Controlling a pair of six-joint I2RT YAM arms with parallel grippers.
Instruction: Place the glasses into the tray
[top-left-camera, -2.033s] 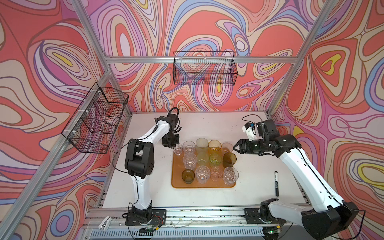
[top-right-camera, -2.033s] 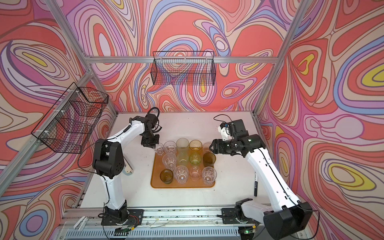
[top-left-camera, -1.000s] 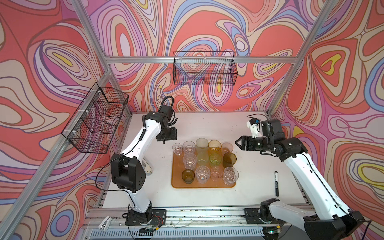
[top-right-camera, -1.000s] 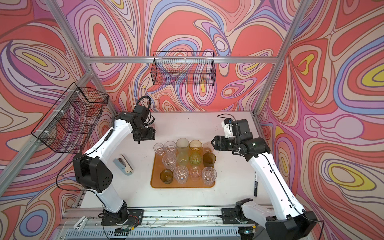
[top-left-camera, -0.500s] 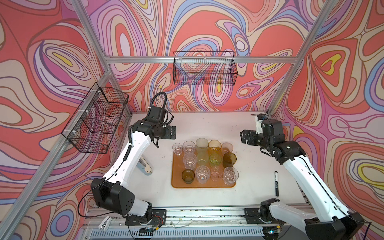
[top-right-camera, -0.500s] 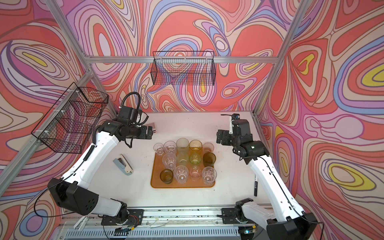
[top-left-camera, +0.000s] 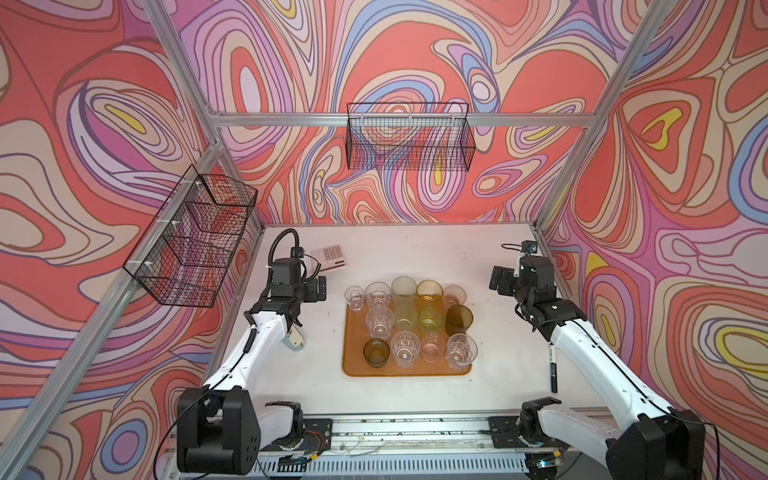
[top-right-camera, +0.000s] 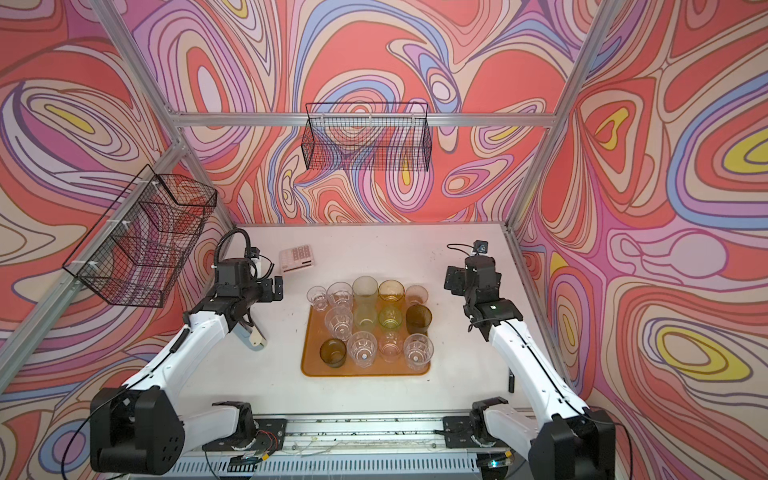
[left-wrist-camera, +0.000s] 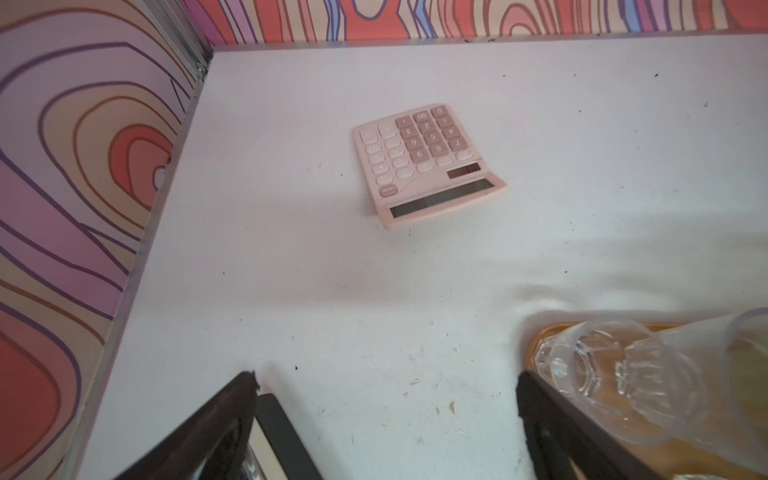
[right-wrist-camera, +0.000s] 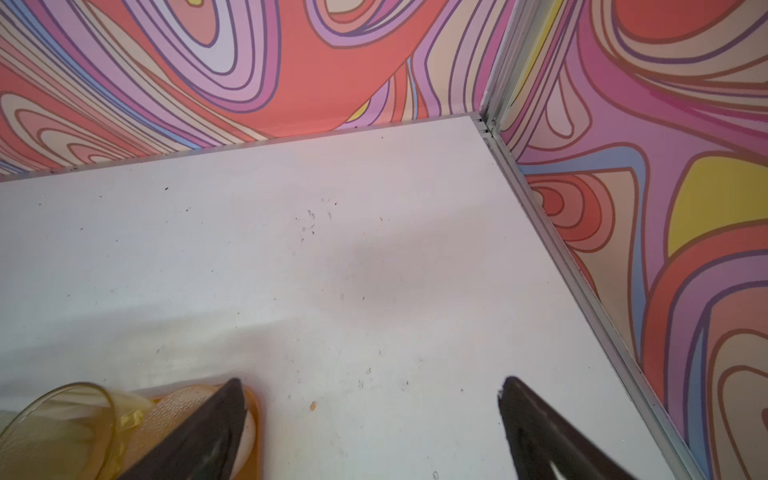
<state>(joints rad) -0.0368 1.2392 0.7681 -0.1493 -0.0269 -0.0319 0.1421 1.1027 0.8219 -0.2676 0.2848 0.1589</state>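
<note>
Noted at far left in both top views: black wire basket mounted on the left wall frame, a second wire basket on the back wall rail at upper centre. Left gripper raised left of centre, jaws spread wide, nothing between them; confirmed in the left wrist view, fingers far apart over bare table. Pink calculator lying flat just above and right of that gripper. Small beige item partly hidden under the left forearm, identity not determinable. Orange-brown tray at centre of the table, lower half of the frame. Glasses standing upright, grouped in rough rows on the tray: dark olive, two clear faceted and one pinkish along the near row, a tall frosted one, amber and brown-olive further back. Back row, including a clear tumbler at its left end, standing at the far rim; on or off the tray not determinable there. Right gripper raised right of the tray, jaws wide apart and empty; right wrist view shows fingers apart over bare table. Black marker lying at right, near the table edge.
</note>
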